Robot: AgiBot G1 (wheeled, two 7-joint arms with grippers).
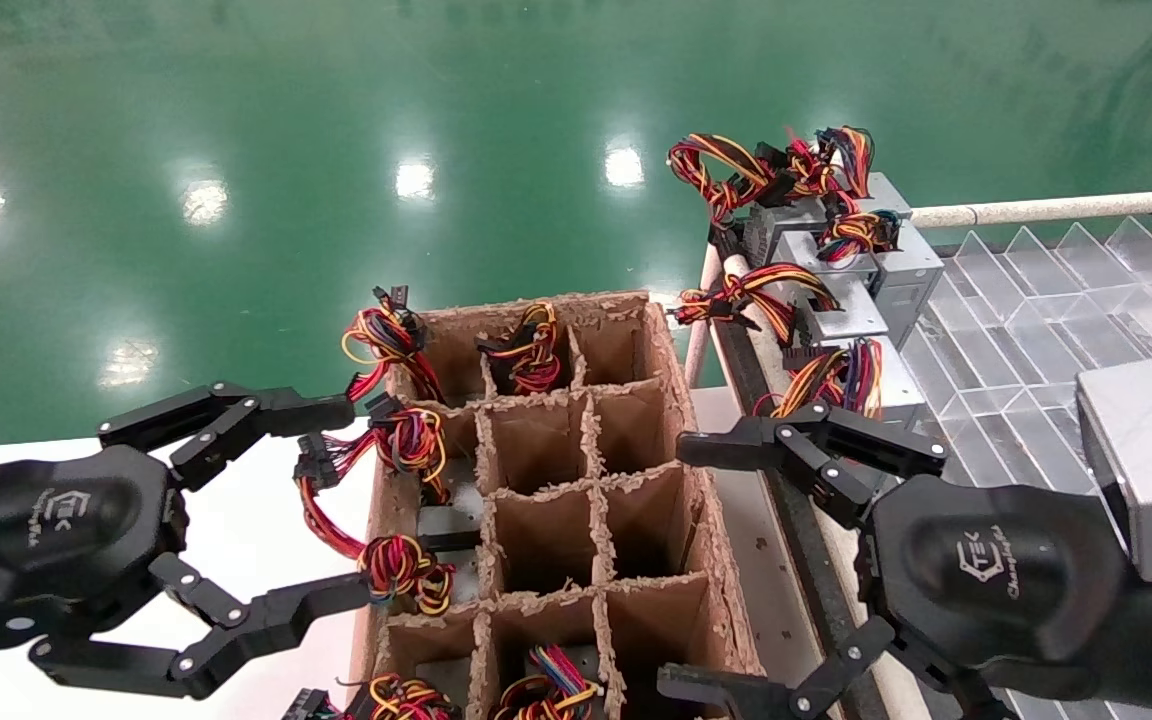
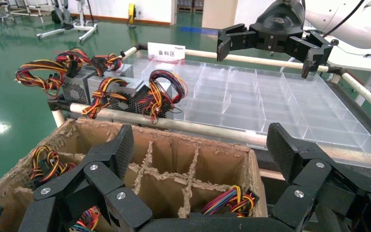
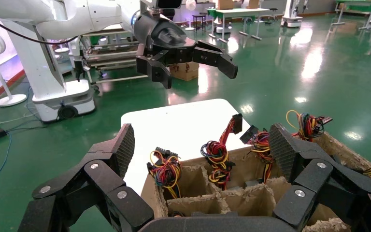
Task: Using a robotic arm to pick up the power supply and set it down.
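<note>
The cardboard divider box (image 1: 576, 470) serves as the landmark: a brown carton split into cells, several of them holding grey units with wire bundles.

The right gripper (image 1: 726, 570), the robotic arm with the "TEK" logo and a silver box at its wrist (image 1: 1151, 460), hovers just past the carton's right wall, above the dark rail between the carton and the clear plastic tray (image 1: 1026, 330). Its fingers (image 1: 736, 448) are spread wide and hold nothing.

The left gripper (image 1: 336, 505) hangs over the carton's left side, above the white surface (image 1: 236, 520) and close to the red and yellow wires spilling over that wall. Its fingers (image 1: 286, 412) are likewise spread apart and empty.

The power supply (image 1: 841, 385), a silver-grey box with orange, yellow, red, purple and black wires, sits beyond the carton's far right corner, at the near end of a row of similar units (image 1: 836, 250) along the tray's left edge. It lies just beyond the right gripper's upper finger and is not touched by it. In the left wrist view the same box (image 2: 152, 96) shows its perforated side, resting behind the white rail (image 2: 174, 123) that runs along the carton's far wall.
</note>
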